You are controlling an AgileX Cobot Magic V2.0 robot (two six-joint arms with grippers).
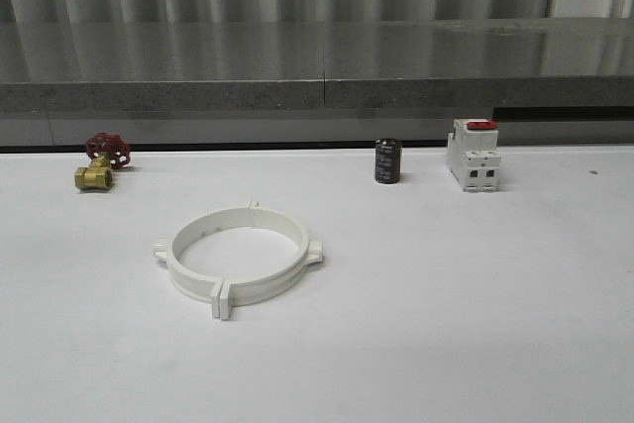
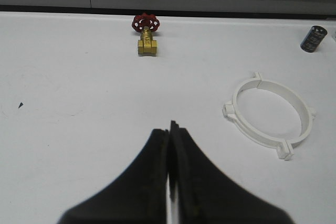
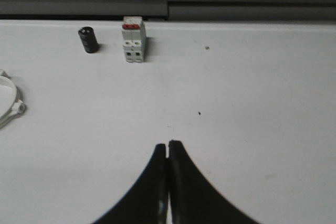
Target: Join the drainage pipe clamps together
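The drainage pipe clamps [image 1: 239,261] lie as one closed ring on the tabletop [image 1: 475,324], tabs meeting; both arms' jaws sit together, empty.

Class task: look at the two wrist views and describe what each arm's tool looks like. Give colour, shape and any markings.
Both tools look alike. The left tool and the right tool each have two matte black fingers, broad at the base and curving to narrow tips. No markings, labels or cables are visible on them.
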